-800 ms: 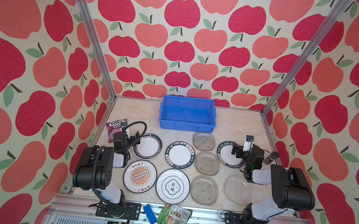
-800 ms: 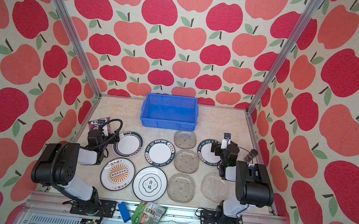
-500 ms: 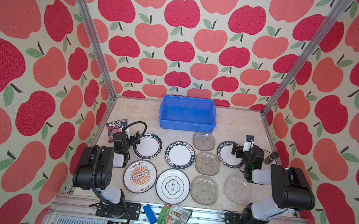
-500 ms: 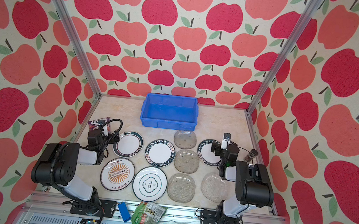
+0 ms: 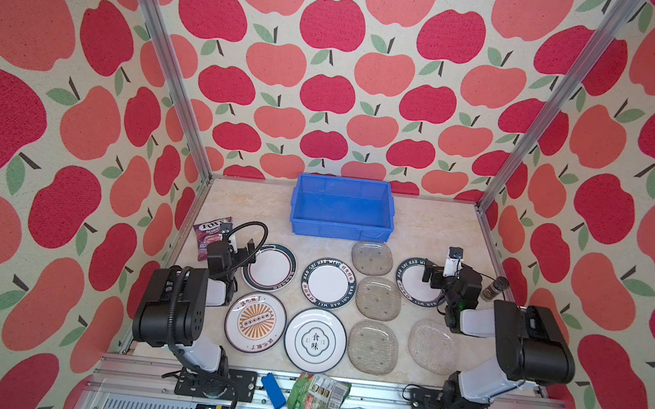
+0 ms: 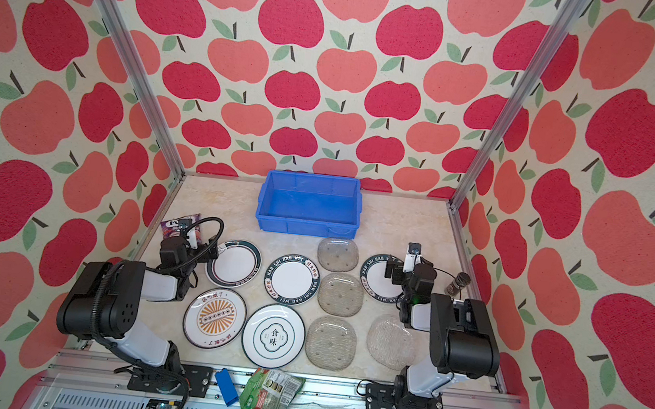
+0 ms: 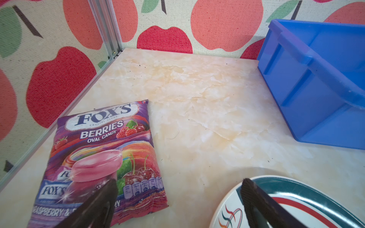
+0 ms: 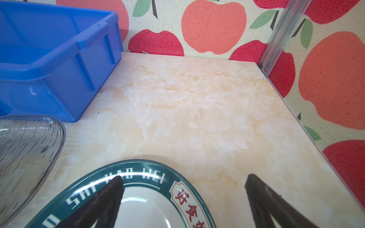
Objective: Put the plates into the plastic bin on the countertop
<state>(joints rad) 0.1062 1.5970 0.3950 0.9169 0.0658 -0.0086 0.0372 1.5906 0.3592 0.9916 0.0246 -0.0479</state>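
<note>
The blue plastic bin [image 5: 339,230] [image 6: 307,227] stands empty at the back of the countertop [image 5: 431,229]. In front of it lie several plates: round white ones [image 5: 329,283] [image 5: 315,340] [image 5: 255,322] and glass ones [image 5: 378,298] [image 5: 372,258]. My left gripper [image 5: 237,246] [image 7: 178,182] is open, one finger over a candy bag [image 7: 102,158] and the other over the green-rimmed plate [image 5: 269,266] [image 7: 308,199]. My right gripper [image 5: 446,271] [image 8: 184,177] is open and straddles the edge of the lettered plate [image 5: 413,283] [image 8: 150,203]. Neither holds anything.
A small dark jar [image 5: 495,283] stands by the right rail. A blue block [image 5: 272,390] and a green packet [image 5: 317,399] lie on the front rail. Apple-print walls close in three sides. Bare countertop flanks the bin [image 7: 308,79] [image 8: 49,59].
</note>
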